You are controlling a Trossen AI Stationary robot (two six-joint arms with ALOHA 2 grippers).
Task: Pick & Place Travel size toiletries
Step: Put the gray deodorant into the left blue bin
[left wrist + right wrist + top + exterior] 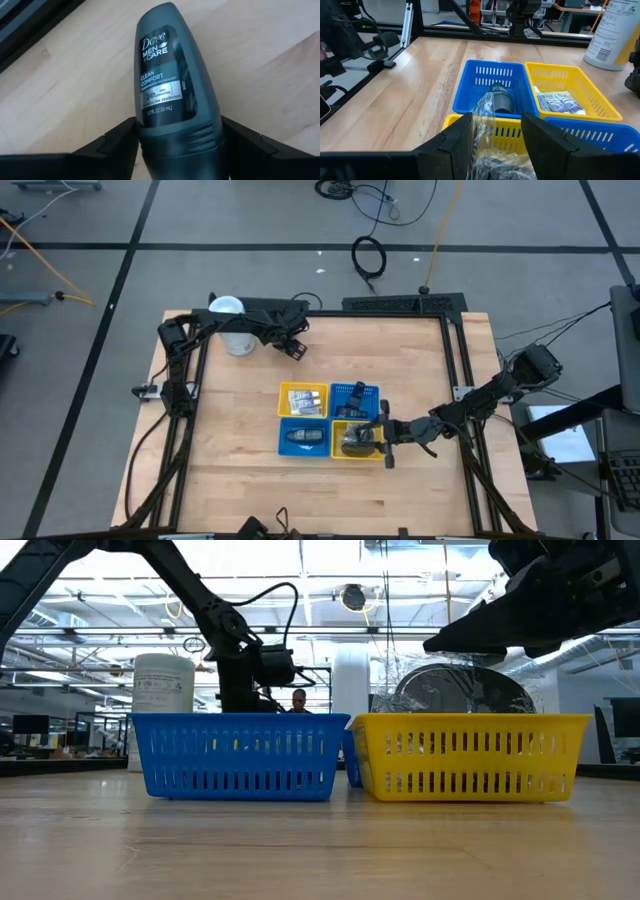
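A dark grey roll-on deodorant bottle [175,85] lies on its side on the wooden table [240,470] beside the white canister [230,325], at the far left. My left gripper [296,348] points steeply down over it, its fingers closing around the bottle's wide end. My right gripper [378,430] reaches in level from the right, part open over a dark round disc in clear wrap [465,690] above the near right yellow basket [358,452]. A second dark bottle [502,100] lies in the near left blue basket [303,437]. Pale sachets [560,102] lie in the far left yellow basket [303,400]. My left gripper has the bottle's wide end [150,140] between its two fingers [120,145], one on each side, with no gap showing. The fingers come from above, slanting down, and lie across the bottle. The bottle lies flat on the table. My right gripper has the crinkled clear wrap [485,112] of the disc between its two parted fingers [462,135]. It comes in level from the table's right side. The disc stands on edge at the yellow basket's rim, and its lower part is hidden behind the basket wall [465,755].
The four square baskets stand together at the table's middle, with a far right blue one [355,393]. A black frame [455,380] runs along the table's sides. Bare wood lies toward the near edge and the left.
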